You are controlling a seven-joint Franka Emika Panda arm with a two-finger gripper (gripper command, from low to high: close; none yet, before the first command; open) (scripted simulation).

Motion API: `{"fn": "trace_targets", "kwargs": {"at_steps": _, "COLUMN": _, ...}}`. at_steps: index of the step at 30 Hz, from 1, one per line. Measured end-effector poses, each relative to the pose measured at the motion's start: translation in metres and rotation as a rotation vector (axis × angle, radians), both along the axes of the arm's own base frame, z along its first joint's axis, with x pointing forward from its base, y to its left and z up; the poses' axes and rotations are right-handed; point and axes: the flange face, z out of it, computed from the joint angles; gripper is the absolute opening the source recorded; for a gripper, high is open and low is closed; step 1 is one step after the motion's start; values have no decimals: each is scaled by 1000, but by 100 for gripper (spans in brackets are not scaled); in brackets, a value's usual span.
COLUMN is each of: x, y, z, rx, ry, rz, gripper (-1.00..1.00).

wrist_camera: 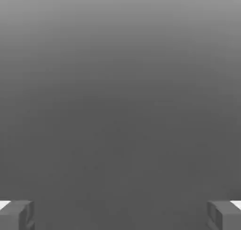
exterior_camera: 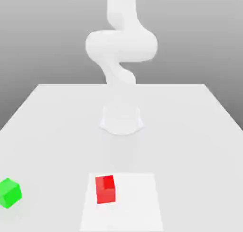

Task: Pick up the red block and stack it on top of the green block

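The red block (exterior_camera: 105,189) lies on the white table (exterior_camera: 190,131) near its front edge, slightly towards the exterior view's left of centre. The green block (exterior_camera: 9,193) sits at the front, far to the exterior view's left, well apart from the red one. The white arm (exterior_camera: 121,45) rises from its base (exterior_camera: 121,119) at the table's middle and runs up out of the picture. In the hand view my gripper (wrist_camera: 120,215) is open, its two grey fingertips (wrist_camera: 16,215) standing wide apart with nothing between them, in front of plain grey background.
A lighter square patch (exterior_camera: 137,202) marks the table surface under and beside the red block. The table's far edge (exterior_camera: 121,85) runs behind the arm's base.
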Motion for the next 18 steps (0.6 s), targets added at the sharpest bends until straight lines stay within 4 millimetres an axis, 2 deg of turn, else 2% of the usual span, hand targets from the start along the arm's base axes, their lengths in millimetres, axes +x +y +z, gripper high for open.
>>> {"fn": "trace_targets", "kwargs": {"at_steps": 4, "x": 45, "y": -9, "z": -94, "rx": -40, "ry": 151, "rz": 19, "gripper": 0}}
{"fn": "trace_targets", "kwargs": {"at_steps": 9, "x": 68, "y": -22, "z": -211, "rx": -66, "ry": 329, "rz": 51, "gripper": 0}}
{"fn": "trace_targets", "kwargs": {"at_steps": 13, "x": 64, "y": -32, "z": -302, "rx": -71, "ry": 469, "rz": 84, "gripper": 0}}
{"fn": "trace_targets", "kwargs": {"at_steps": 18, "x": 34, "y": -40, "z": -408, "rx": -56, "ry": 641, "rz": 132, "gripper": 0}}
